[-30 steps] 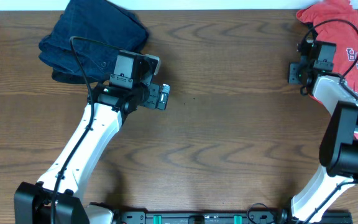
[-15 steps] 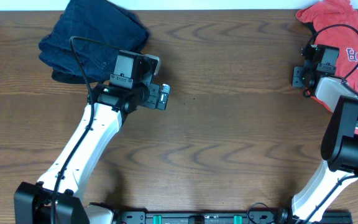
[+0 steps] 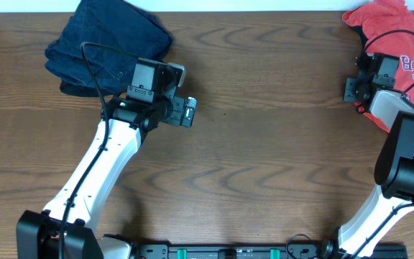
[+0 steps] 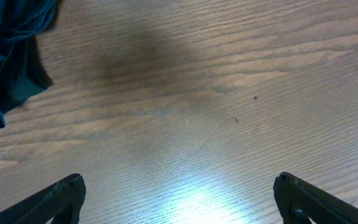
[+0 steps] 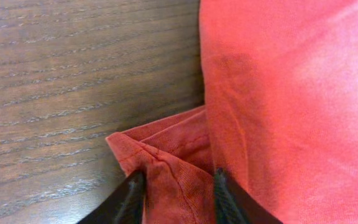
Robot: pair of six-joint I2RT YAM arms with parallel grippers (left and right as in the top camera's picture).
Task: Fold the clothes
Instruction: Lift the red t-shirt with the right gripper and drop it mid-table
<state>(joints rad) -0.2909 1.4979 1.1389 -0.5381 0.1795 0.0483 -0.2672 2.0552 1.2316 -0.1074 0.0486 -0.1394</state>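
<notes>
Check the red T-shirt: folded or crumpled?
Crumpled, not folded: the red T-shirt lies bunched and wrinkled, its lettering partly hidden, one edge fold between the right gripper's closing fingers.

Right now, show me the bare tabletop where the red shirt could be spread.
The table lies bare across the middle, between the left arm and right arm. Crowded: the navy garment fills the far-left corner, the red T-shirt the far-right.
</notes>
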